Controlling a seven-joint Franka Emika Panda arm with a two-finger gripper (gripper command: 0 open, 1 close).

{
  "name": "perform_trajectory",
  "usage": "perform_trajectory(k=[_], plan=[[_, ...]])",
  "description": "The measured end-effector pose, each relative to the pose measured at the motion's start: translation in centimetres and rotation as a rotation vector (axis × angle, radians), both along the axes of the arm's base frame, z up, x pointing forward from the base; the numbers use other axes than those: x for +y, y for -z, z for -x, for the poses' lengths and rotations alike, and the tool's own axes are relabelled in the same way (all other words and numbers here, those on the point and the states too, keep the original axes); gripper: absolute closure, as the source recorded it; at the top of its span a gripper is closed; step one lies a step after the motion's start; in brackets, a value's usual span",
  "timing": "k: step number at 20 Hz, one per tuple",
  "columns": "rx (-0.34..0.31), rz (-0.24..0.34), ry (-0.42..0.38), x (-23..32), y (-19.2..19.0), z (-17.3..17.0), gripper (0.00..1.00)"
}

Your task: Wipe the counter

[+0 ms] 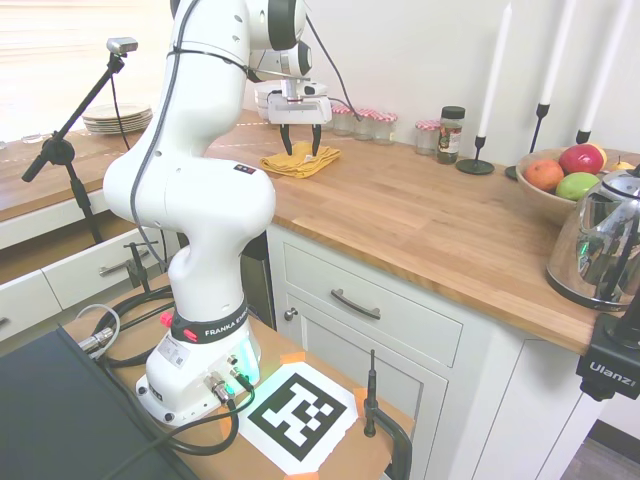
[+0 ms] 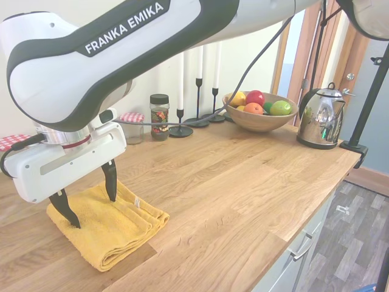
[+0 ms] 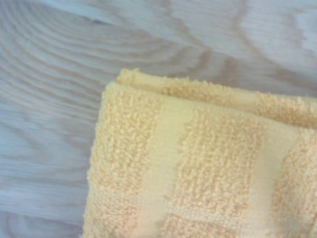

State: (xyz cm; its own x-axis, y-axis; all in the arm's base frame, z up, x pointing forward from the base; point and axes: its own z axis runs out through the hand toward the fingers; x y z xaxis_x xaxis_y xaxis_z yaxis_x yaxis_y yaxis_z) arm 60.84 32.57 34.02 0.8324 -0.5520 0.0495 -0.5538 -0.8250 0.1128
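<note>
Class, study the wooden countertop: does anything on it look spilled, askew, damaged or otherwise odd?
Nothing stands out. The folded yellow terry cloth lies flat on the light-brown butcher-block counter under the open gripper; the jars, candlesticks, wooden fruit bowl and shiny metal kettle stand upright, with no spills visible.

Home kitchen; butcher-block counter (image 1: 420, 215) over white drawers (image 1: 350, 300); kettle (image 2: 321, 115); fruit bowl (image 2: 258, 118); spice jar (image 2: 160, 117).
</note>
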Motion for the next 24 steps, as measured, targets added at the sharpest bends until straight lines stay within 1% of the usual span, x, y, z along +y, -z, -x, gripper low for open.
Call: perform_trajectory(k=[3, 4, 11, 17, 24], plan=[[0.005, -0.005, 0.007, -0.1, 0.1, -0.1, 0.0], [0.006, -0.005, 0.008, -0.1, 0.1, -0.1, 1.0], [0.009, -0.009, 0.015, -0.3, 0.2, -0.2, 1.0], [0.014, -0.013, 0.046, -1.8, 0.3, -0.9, 1.0], [0.019, -0.013, 0.06, -2.5, 0.4, -1.2, 1.0]])
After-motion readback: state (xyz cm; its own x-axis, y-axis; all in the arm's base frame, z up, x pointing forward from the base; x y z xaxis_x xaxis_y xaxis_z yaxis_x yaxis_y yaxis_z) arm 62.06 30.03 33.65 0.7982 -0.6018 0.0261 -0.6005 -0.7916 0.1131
